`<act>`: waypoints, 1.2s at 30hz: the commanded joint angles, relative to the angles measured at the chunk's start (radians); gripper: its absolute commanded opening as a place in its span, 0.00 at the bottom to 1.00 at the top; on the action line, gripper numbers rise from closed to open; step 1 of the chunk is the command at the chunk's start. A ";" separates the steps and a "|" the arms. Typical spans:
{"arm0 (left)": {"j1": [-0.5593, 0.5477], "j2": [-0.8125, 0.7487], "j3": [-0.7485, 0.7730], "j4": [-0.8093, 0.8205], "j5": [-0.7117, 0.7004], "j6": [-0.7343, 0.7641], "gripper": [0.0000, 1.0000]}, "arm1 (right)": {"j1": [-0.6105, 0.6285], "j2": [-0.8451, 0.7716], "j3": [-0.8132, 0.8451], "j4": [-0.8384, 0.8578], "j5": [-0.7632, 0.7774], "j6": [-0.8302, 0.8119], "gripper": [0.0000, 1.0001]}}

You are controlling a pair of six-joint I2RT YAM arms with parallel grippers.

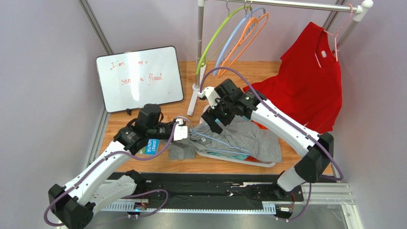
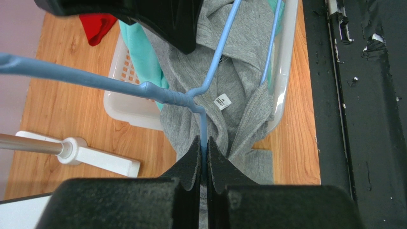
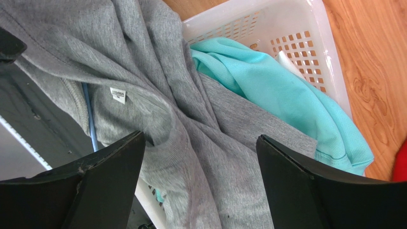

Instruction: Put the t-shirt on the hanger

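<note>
The grey t-shirt (image 1: 243, 138) lies crumpled over a white basket (image 1: 262, 163) at the table's middle; it also shows in the left wrist view (image 2: 229, 71) and the right wrist view (image 3: 210, 143). Its white neck label (image 2: 222, 101) faces up. The thin periwinkle hanger (image 2: 143, 88) lies across the shirt, one arm running into the neck opening. My left gripper (image 2: 204, 148) is shut on the hanger's wire near its neck. My right gripper (image 3: 200, 157) is open wide just above the grey cloth near the collar, holding nothing.
A teal garment (image 3: 282, 95) lies in the basket under the shirt. A red t-shirt (image 1: 305, 81) hangs on a pink hanger at the right of the rail. Green, blue and orange hangers (image 1: 234, 38) hang on the rail. A whiteboard (image 1: 138, 78) stands at the back left.
</note>
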 commanded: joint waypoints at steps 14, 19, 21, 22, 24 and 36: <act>-0.008 -0.082 0.017 -0.007 -0.042 0.001 0.00 | 0.037 -0.039 -0.091 0.009 0.236 -0.026 0.79; -0.005 -0.121 0.011 -0.014 -0.070 -0.020 0.00 | -0.037 -0.126 -0.130 -0.037 0.253 -0.060 0.59; 0.003 -0.139 0.008 -0.016 -0.076 -0.039 0.00 | -0.058 -0.146 -0.131 -0.052 0.254 -0.071 0.49; 0.004 -0.144 0.008 -0.017 -0.085 -0.042 0.00 | -0.066 -0.153 -0.130 -0.066 0.251 -0.077 0.29; 0.027 -0.158 0.006 -0.005 -0.099 -0.095 0.00 | -0.092 -0.171 -0.131 -0.077 0.250 -0.089 0.09; 0.133 -0.178 -0.029 0.053 -0.214 -0.112 0.00 | -0.324 -0.212 -0.136 -0.163 0.089 -0.135 0.00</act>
